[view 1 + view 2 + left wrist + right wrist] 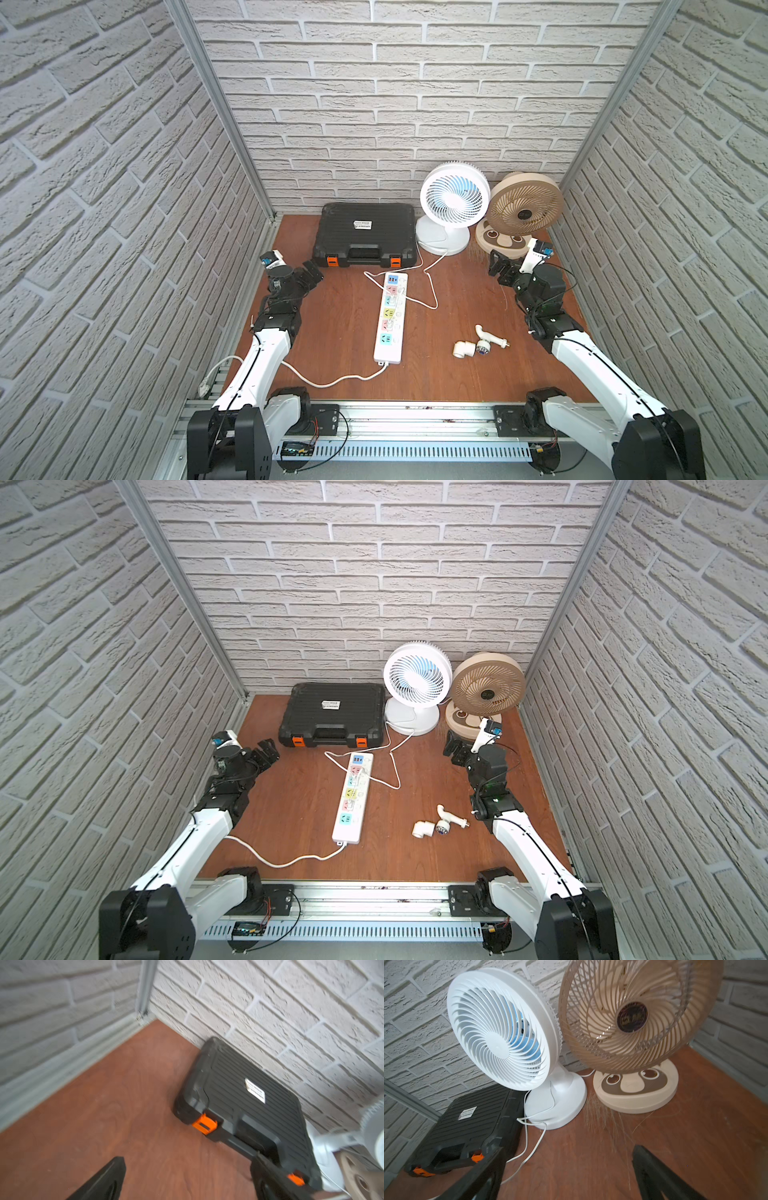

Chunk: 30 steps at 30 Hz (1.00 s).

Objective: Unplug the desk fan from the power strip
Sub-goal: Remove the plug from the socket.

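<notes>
Noted white plastic fan at one o'clock on wood-grain desk: round spiral grille, pale blue blades. Found long pastel-socketed strip at centre. Saw left end effector and right end effector released, empty.

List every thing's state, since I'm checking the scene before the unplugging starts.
desk fan: upright, cord plugged in
power strip: lying flat, plug inserted
black case: closed
beige fan: upright
left gripper: jaws open, empty
right gripper: jaws open, empty
</notes>
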Available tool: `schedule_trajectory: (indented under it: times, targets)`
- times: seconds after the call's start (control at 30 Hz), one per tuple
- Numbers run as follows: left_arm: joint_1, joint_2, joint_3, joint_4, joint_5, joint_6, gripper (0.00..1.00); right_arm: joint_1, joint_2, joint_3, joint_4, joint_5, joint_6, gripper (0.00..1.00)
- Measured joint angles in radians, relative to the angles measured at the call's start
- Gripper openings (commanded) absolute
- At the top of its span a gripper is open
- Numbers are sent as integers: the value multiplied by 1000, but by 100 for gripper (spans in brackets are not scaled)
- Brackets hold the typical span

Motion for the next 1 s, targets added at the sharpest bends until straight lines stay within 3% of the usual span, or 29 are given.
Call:
schedule_trajectory:
  times: [0.1, 0.27, 0.53, 0.73, 1.0]
  targets:
    - [-96, 14, 15, -77, 38, -16, 98, 27, 5, 0, -77, -52, 47, 100]
    - [-269, 51, 78, -160, 34, -12, 98, 143, 5, 0, -160, -37, 62, 99]
    - [-471, 234, 223, -251, 34, 34, 98, 301, 3, -12, -210, 17, 72, 99]
    - [-543, 362, 309, -323, 43, 86, 98, 348, 3, -26, -223, 50, 87, 98]
    - [-572, 481, 511, -452, 15, 156, 98, 405, 3, -26, -227, 72, 89, 99]
